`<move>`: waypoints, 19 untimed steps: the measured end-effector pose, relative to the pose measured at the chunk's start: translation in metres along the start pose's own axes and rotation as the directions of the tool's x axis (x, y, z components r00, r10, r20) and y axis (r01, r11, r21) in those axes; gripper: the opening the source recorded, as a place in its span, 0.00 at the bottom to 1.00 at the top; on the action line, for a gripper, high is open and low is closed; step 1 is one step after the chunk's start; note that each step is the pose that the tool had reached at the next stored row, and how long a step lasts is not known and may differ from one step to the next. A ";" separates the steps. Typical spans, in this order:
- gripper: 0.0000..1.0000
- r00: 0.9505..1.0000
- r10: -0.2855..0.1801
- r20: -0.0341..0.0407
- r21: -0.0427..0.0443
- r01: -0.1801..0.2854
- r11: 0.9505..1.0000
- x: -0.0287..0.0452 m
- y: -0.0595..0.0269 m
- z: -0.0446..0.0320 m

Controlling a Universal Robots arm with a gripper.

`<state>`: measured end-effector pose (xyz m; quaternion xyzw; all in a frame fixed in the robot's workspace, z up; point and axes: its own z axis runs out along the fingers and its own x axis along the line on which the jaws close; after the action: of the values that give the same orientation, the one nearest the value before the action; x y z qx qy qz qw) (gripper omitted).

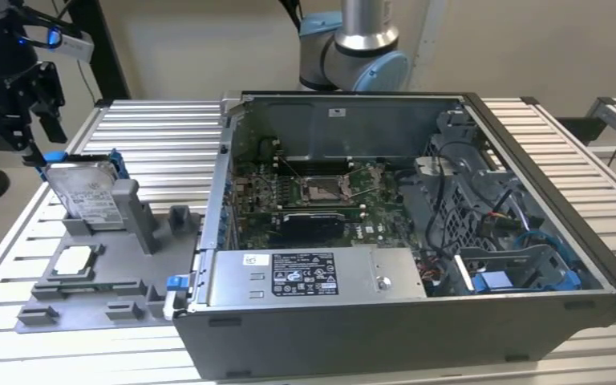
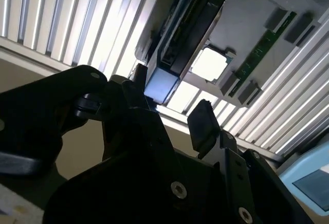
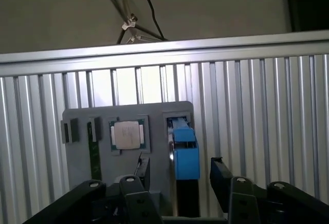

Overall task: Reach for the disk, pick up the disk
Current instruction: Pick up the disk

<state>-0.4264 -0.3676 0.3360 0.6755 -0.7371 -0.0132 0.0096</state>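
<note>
The reach looks almost complete and the pick-up not yet begun: the gripper (image 1: 17,120) hovers wide open and empty just above the disk (image 1: 81,192), which stands on edge in the grey fixture (image 1: 99,281), lined up between the 2 fingers (image 3: 144,172).

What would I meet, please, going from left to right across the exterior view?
The open gripper → the disk, standing upright in the grey fixture → the open computer case → the roller table, its bare slats.
</note>
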 end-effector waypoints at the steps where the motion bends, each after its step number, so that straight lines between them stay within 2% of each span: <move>1: 1.00 1.000 -0.002 0.000 0.002 0.002 1.000 -0.0004 0.0000 0.0015; 7: 1.00 1.000 -0.022 0.001 0.015 0.022 1.000 -0.0043 0.0000 0.0101; 12: 1.00 1.000 -0.027 0.008 0.016 0.026 1.000 -0.0065 0.0000 0.0189; 19: 1.00 1.000 -0.030 0.010 0.020 0.029 0.999 -0.0075 -0.0004 0.0317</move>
<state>-0.4263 -0.3600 0.3044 0.6864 -0.7272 -0.0093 -0.0011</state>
